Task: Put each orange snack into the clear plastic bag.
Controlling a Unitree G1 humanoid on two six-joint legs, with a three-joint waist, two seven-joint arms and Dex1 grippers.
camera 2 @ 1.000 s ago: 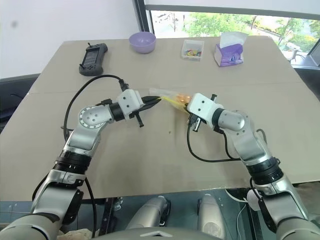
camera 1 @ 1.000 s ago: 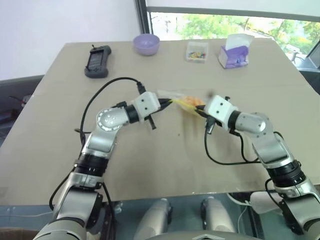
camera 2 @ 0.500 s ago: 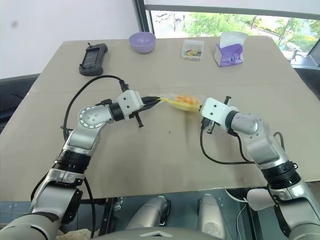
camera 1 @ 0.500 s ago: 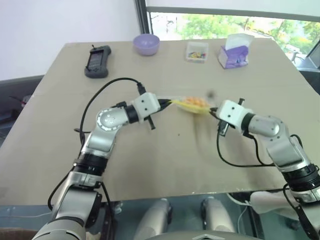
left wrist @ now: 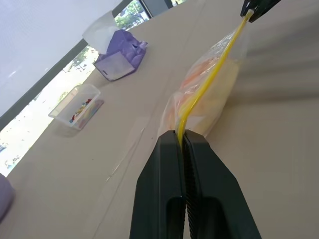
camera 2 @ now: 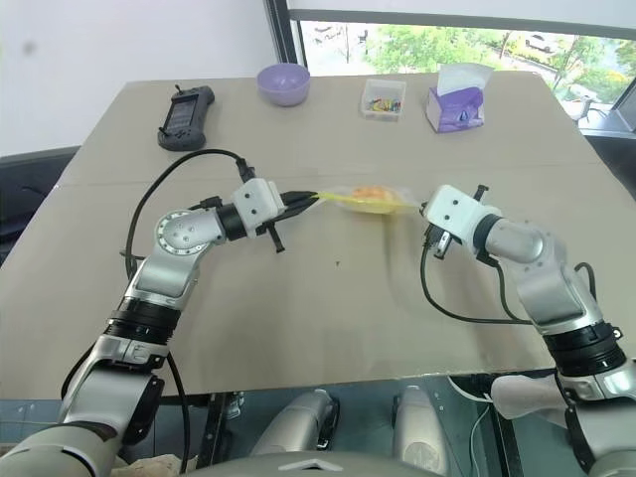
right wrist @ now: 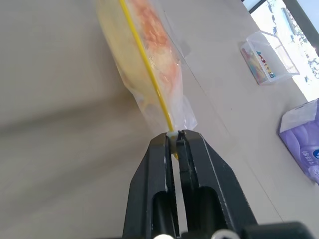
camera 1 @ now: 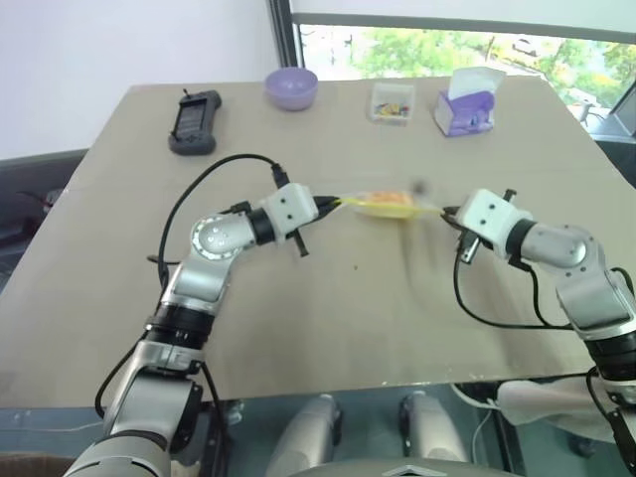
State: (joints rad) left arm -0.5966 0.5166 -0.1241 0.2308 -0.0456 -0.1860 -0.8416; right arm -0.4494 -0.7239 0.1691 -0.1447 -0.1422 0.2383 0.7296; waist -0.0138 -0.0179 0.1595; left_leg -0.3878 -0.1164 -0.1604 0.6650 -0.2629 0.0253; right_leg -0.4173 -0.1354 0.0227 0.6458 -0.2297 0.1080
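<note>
The bag (camera 2: 366, 199) hangs stretched between the two arms above the middle of the worktop (camera 2: 328, 318), its yellow strip (left wrist: 209, 84) pulled taut in a straight line from one end effector to the other. The left end effector (left wrist: 181, 139) has its fingers pressed together on one end of the strip; the right end effector (right wrist: 174, 141) pinches the other end the same way. Inside the bag sits the snack (right wrist: 149, 30), a golden-orange bun, its shape blurred by the plastic; it bulges the bag at about the midpoint between the two arms. The bag is held clear of the worktop, level from left to right.

Along the far edge of the worktop stand four things, well apart from the bag: a black handheld device (camera 1: 193, 121) at the far left, a purple bowl (camera 1: 290, 87) next to it, a small clear box (camera 1: 392, 101) of coloured bits, and a purple tissue pack (camera 1: 465, 107) toward the right. The box and the tissue pack also show in the left wrist view beyond the bag.
</note>
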